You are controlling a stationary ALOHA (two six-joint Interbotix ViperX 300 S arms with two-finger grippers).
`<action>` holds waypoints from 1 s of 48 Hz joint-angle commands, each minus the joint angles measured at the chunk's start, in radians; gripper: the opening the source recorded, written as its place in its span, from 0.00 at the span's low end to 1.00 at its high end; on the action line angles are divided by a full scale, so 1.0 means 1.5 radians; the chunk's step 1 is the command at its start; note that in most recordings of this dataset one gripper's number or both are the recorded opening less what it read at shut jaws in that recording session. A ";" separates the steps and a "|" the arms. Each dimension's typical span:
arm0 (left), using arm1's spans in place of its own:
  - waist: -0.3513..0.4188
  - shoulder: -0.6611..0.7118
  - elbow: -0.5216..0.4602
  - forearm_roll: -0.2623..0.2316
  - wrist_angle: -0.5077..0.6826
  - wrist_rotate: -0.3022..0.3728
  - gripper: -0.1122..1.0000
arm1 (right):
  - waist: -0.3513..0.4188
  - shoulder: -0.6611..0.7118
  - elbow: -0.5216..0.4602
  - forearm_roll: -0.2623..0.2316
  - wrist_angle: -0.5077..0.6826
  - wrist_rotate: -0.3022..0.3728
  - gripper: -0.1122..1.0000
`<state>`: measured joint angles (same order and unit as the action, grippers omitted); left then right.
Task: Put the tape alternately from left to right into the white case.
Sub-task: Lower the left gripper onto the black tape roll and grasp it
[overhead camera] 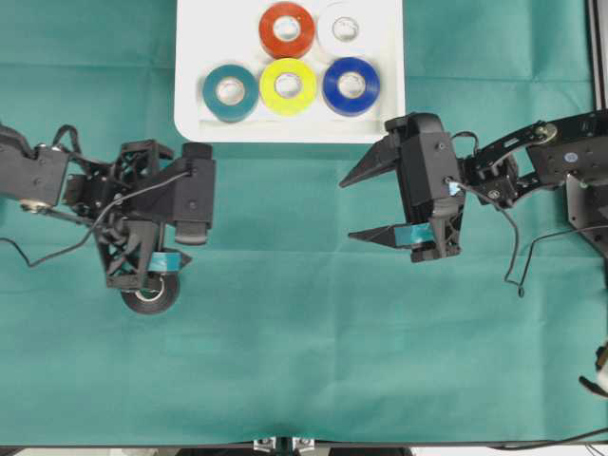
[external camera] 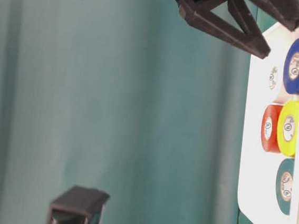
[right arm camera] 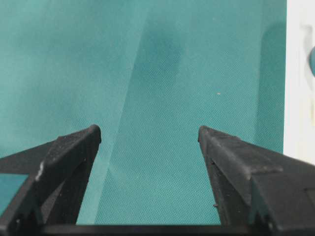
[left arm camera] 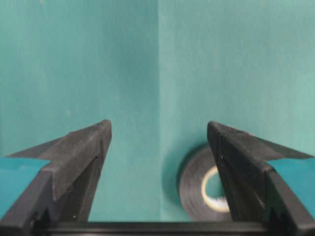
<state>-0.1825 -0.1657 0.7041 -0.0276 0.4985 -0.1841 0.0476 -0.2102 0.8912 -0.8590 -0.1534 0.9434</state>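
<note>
Five rolls lie in the white case (overhead camera: 190, 95) at top centre: red-orange (overhead camera: 287, 29), white (overhead camera: 344, 28), teal (overhead camera: 231, 91), yellow (overhead camera: 288, 86), blue (overhead camera: 351, 85); their core printing is unreadable. The black roll (overhead camera: 152, 294) lies on the green desk (overhead camera: 313, 351) at lower left, beneath the left tool (left arm camera: 158, 142), fingers spread. The right tool (overhead camera: 357, 205) also gapes, empty.

the black roll (overhead camera: 152, 294) sat half hidden under the left gripper (overhead camera: 185, 261) overhead, and its right finger (left arm camera: 241, 167) cut it off in the wrist view. the table-level view cropped the white case (external camera: 250, 169).

Red-orange roll (overhead camera: 287, 29), white (overhead camera: 344, 29), teal (overhead camera: 230, 91), yellow (overhead camera: 288, 85), blue (overhead camera: 351, 85), black (overhead camera: 152, 295); green cloth (overhead camera: 304, 351).
</note>
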 commanded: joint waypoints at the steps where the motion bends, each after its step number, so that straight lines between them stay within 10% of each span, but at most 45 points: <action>1: -0.007 -0.032 0.010 -0.001 0.006 -0.020 0.92 | 0.002 -0.004 -0.010 0.002 -0.002 0.001 0.86; 48: -0.052 -0.081 0.091 -0.002 0.002 -0.161 0.92 | 0.002 0.005 -0.015 0.002 -0.001 0.001 0.86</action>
<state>-0.2454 -0.2884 0.8544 -0.0276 0.5047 -0.4065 0.0491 -0.1948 0.8882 -0.8590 -0.1534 0.9434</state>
